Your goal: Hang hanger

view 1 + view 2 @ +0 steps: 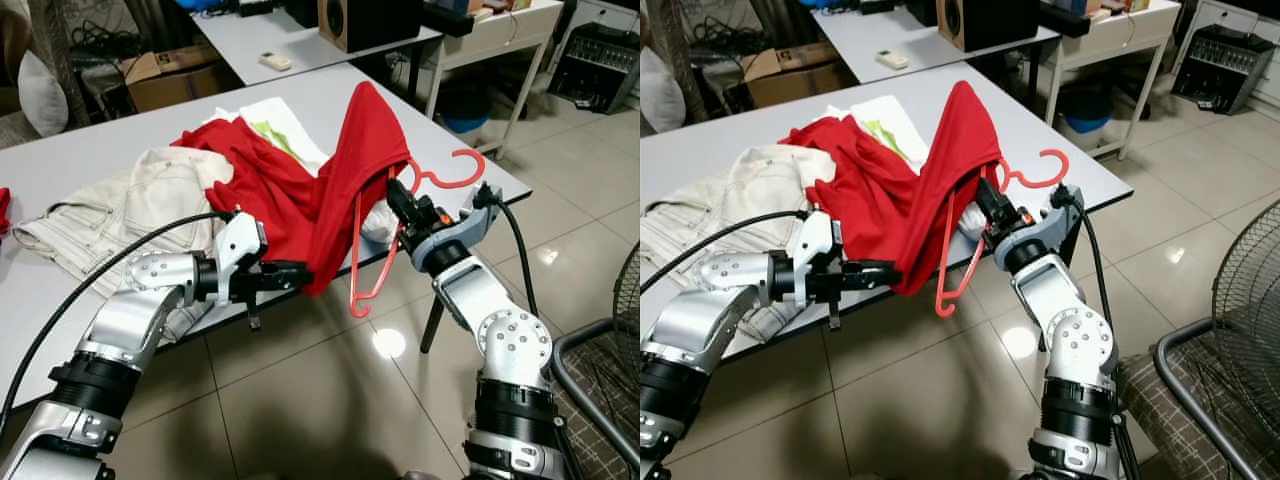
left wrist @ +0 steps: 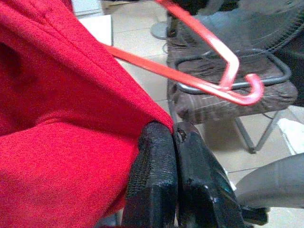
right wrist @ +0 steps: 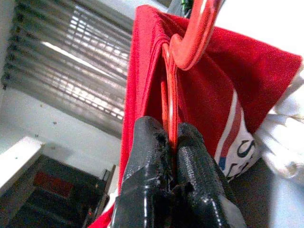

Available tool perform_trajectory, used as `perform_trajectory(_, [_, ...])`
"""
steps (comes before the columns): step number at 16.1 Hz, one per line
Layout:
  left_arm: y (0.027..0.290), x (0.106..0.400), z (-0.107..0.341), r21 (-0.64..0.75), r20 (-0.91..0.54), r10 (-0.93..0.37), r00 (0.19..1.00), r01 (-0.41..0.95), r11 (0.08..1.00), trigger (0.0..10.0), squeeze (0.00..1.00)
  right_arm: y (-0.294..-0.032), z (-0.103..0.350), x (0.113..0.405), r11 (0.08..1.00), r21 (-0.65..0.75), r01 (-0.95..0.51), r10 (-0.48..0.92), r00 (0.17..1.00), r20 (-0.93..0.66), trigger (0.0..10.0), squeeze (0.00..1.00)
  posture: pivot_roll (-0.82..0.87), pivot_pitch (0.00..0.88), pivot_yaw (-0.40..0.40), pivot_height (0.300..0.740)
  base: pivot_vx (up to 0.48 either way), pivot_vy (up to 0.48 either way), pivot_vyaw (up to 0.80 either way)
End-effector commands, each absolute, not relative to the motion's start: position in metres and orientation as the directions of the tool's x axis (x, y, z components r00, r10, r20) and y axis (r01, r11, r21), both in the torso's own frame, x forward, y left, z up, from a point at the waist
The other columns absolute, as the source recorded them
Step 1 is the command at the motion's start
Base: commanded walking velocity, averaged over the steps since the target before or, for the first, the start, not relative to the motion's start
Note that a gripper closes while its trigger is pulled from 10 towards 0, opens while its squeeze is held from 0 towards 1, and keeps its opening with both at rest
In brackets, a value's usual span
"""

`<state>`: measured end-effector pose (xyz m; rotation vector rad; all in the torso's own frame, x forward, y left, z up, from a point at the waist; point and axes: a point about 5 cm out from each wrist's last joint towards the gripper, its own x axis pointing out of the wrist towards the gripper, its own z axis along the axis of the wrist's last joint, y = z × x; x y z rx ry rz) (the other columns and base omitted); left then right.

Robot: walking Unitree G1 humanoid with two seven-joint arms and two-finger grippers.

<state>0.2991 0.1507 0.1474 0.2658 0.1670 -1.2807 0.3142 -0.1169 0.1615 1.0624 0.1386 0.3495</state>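
Cloth first, on the left: the left gripper (image 1: pixel 300 272) is closed on the lower edge of the red shirt (image 1: pixel 300 185), just off the front edge of the table (image 1: pixel 90 165). In the left wrist view its fingers (image 2: pixel 156 180) pinch the hem flat between them. The shirt is soft and light. It will sag and fold wherever it is not held, and a thin hem can slide out of smooth pads, so a pinch on a doubled seam seems safer than on single cloth.

In the middle, the shirt rises from a heap on the table, beside beige trousers (image 1: pixel 130 205), to a peak over the hanger (image 1: pixel 375 245).

On the right, the right gripper (image 1: pixel 398 200) is clamped on the hanger's thin rod, below the hook (image 1: pixel 455 170), which sticks out free over the table corner. The hanger looks like stiff, light, smooth plastic. It may twist in the grip, so holding near the neck is probably best, with the hook left free for the rail.
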Motion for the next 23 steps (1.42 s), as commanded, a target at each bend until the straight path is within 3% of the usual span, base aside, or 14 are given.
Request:
perform_trajectory(1, [0.149,0.297,0.148,0.081,-0.292,-0.929,0.226,0.974,0.212,0.0,0.0,-0.121,0.176,0.322,0.395,0.889,-0.232,0.286,0.95,0.121,10.0,0.0,-0.17,0.0,0.126,0.74,0.0,0.0,0.0])
perform_trajectory(9, [0.102,0.276,0.165,-0.109,-0.118,-0.993,-0.011,0.994,0.002,0.0,0.0,-0.1,0.186,0.346,0.331,0.912,-0.242,0.233,0.958,0.17,10.0,0.0,-0.17,0.0,0.144,0.74,0.0,0.0,0.0])
perform_trajectory(12, [0.087,0.274,0.175,-0.171,-0.018,-1.0,-0.01,0.985,-0.007,0.0,0.0,-0.09,0.187,0.348,0.324,0.91,-0.26,0.248,0.951,0.184,10.0,0.0,-0.16,0.0,0.137,0.74,0.0,0.0,0.0])
perform_trajectory(15, [0.074,0.286,0.185,-0.202,0.065,-0.992,0.104,0.975,0.089,0.0,0.0,-0.079,0.184,0.347,0.296,0.919,-0.26,0.272,0.945,0.179,10.0,0.0,-0.16,0.0,0.132,0.74,0.0,0.0,0.0])
perform_trajectory(17, [0.064,0.284,0.183,-0.21,0.046,-0.994,0.101,0.974,0.09,0.0,0.0,-0.073,0.183,0.346,0.283,0.923,-0.26,0.292,0.94,0.176,10.0,0.0,-0.16,0.0,0.136,0.74,0.0,0.0,0.0])
perform_trajectory(18, [0.061,0.288,0.176,-0.174,-0.019,-0.985,0.172,0.97,0.173,0.0,0.0,-0.07,0.182,0.344,0.271,0.925,-0.267,0.307,0.935,0.18,10.0,0.0,-0.16,0.0,0.14,0.74,0.0,0.0,0.0])
perform_trajectory(19, [0.063,0.297,0.173,-0.124,-0.056,-0.962,0.268,0.954,0.273,10.0,0.0,-0.071,0.184,0.342,0.243,0.928,-0.283,0.31,0.929,0.202,10.0,0.0,-0.16,0.0,0.146,0.74,0.0,0.0,0.0])
perform_trajectory(20, [0.066,0.3,0.174,-0.111,-0.058,-0.953,0.296,0.947,0.301,10.0,0.0,-0.074,0.183,0.341,0.226,0.932,-0.283,0.305,0.929,0.209,10.0,0.0,-0.16,0.0,0.149,0.74,0.0,0.0,0.0])
perform_trajectory(21, [0.069,0.3,0.177,-0.119,-0.053,-0.952,0.3,0.945,0.305,10.0,0.75,-0.077,0.182,0.34,0.226,0.932,-0.282,0.3,0.931,0.208,10.0,0.0,-0.16,0.0,0.152,0.74,0.0,0.0,0.0])
perform_trajectory(22, [0.072,0.297,0.178,-0.139,-0.062,-0.957,0.282,0.947,0.288,10.0,1.0,-0.081,0.182,0.341,0.208,0.939,-0.275,0.278,0.937,0.213,10.0,0.0,-0.16,0.0,0.154,0.74,0.0,0.0,0.0])
perform_trajectory(23, [0.073,0.294,0.179,-0.15,-0.077,-0.964,0.255,0.953,0.264,10.0,1.0,-0.084,0.182,0.343,0.19,0.945,-0.264,0.253,0.944,0.213,10.0,0.0,-0.16,0.0,0.154,0.74,0.0,0.0,0.0])
